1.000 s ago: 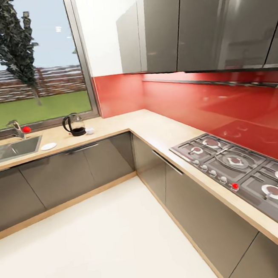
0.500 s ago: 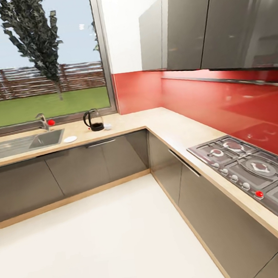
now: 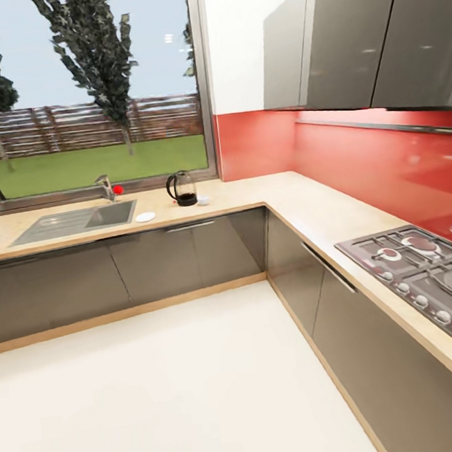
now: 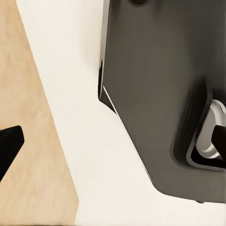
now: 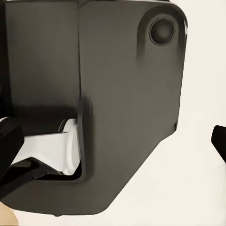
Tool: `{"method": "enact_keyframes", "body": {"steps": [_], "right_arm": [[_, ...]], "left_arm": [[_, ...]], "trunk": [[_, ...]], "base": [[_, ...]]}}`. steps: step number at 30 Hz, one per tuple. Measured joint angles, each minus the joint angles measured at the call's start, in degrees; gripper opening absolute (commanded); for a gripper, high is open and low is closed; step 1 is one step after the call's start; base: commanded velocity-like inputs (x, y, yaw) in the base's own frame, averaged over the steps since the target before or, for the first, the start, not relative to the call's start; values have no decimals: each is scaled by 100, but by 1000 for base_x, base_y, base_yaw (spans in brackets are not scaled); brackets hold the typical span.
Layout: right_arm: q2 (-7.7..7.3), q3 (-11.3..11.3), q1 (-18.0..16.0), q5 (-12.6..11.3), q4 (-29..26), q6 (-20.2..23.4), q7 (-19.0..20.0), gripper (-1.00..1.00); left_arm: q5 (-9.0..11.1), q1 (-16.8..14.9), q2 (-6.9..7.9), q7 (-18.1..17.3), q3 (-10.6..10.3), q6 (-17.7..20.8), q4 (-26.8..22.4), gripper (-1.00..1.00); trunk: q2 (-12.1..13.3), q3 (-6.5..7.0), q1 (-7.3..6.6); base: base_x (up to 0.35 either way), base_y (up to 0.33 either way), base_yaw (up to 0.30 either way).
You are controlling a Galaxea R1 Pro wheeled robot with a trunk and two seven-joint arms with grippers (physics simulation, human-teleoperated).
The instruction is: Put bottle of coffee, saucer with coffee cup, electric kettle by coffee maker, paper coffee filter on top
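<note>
Three items sit together on the long beige wood-look countertop (image 3: 265, 201): rounded smoky-glass electric kettle (image 3: 182, 188), white coffee cup (image 3: 203, 200), white saucer (image 3: 145, 217). Robot seems in transit; next, approach them. Both grippers are open and empty.

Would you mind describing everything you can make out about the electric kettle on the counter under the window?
The electric kettle is a small, rounded vessel of dark smoky glass with a black base, a black lid and a black handle looping out toward the sink. It stands upright on the light wood-look countertop, just in front of the window sill. A small white coffee cup sits close beside it and the white saucer lies flat on its other side, apart from it. From this distance, finer detail cannot be made out.
</note>
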Motion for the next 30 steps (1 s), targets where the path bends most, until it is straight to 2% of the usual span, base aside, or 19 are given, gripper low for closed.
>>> {"method": "enact_keyframes", "body": {"steps": [30], "right_arm": [[0, 0, 1, 0, 0, 0, 8, 100]], "left_arm": [[2, 0, 7, 0, 1, -5, 0, 100]], "trunk": [[0, -113, 0]], "base": [[0, 0, 255]]}}
